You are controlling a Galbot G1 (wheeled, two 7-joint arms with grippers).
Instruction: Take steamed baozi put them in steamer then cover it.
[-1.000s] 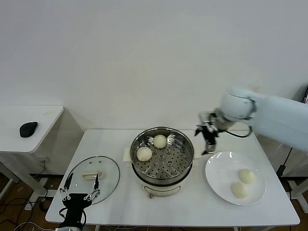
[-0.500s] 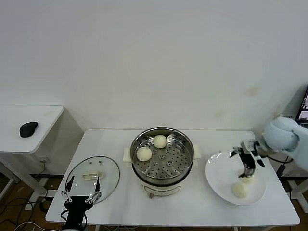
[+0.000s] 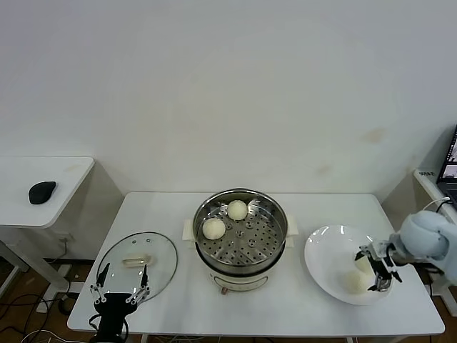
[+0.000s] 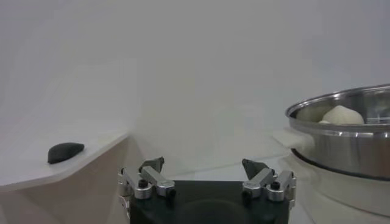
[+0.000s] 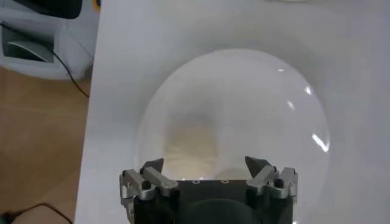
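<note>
The steamer [image 3: 240, 241] stands mid-table with two baozi on its perforated tray [image 3: 213, 228] [image 3: 237, 209]. Two more baozi [image 3: 353, 281] [image 3: 363, 264] lie on the white plate [image 3: 327, 254] at the right. My right gripper [image 3: 378, 271] is open, low over the plate and just right of these two. In the right wrist view a blurred baozi [image 5: 192, 146] lies just ahead of my open right gripper [image 5: 204, 165]. The glass cover [image 3: 139, 259] lies flat at the left. My left gripper [image 3: 118, 287] is open and empty at the cover's front edge.
A side table [image 3: 43, 171] at the far left holds a black mouse [image 3: 42, 190], which also shows in the left wrist view [image 4: 64, 151]. The steamer's rim [image 4: 341, 131] fills the far side of that view. The table's right edge is close to the plate.
My right arm has swung from beside the steamer out to the right and come down low over the plate's two baozi. The left arm has not moved.
</note>
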